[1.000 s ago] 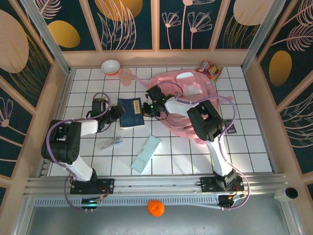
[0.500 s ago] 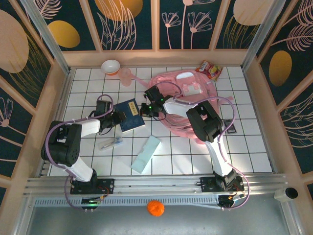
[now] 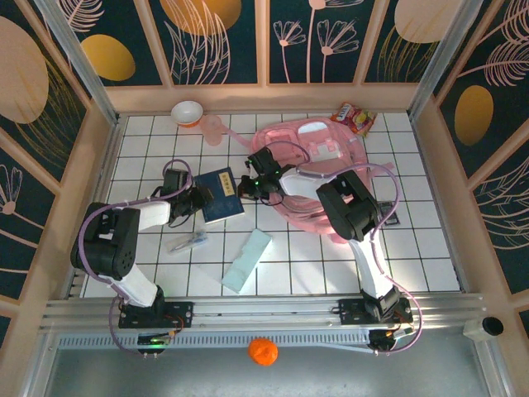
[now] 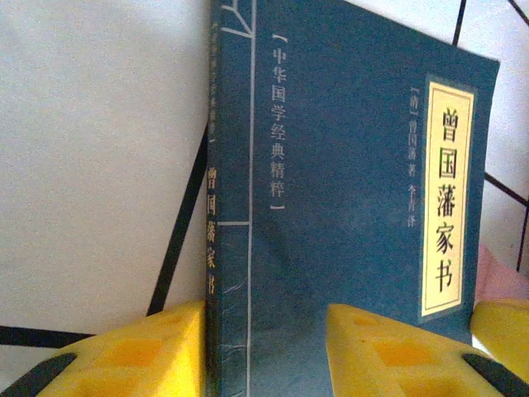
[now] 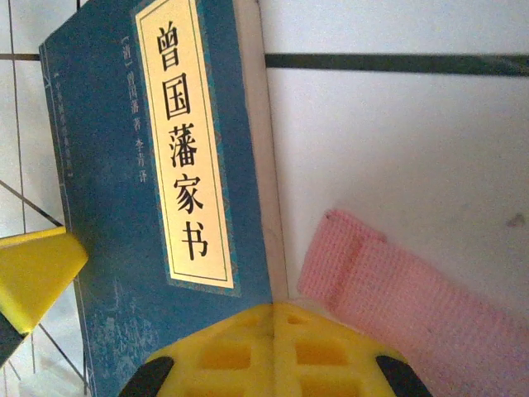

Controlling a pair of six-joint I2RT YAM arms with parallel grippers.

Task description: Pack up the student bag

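The student bag (image 3: 285,136), big, soft and pink, lies at the back right of the tiled table. A blue book (image 3: 223,194) with a yellow title label lies left of it. My left gripper (image 3: 198,201) is part open at the book's spine edge; the spine (image 4: 213,248) sits between the yellow fingers (image 4: 140,347), one against the spine and one on the cover. My right gripper (image 3: 246,185) is shut, its tips (image 5: 275,318) touching the page-edge corner of the book (image 5: 124,165). A pink bag strap (image 5: 397,298) lies beside it.
A bowl (image 3: 188,112) and pink cup (image 3: 213,129) stand at the back left, a snack packet (image 3: 353,118) behind the bag. A pale green pouch (image 3: 247,259) and a small clear item (image 3: 188,242) lie nearer the front. Wooden walls enclose the table.
The book has turned a little and shifted together with my left gripper. My right gripper has stayed shut at the book's right edge.
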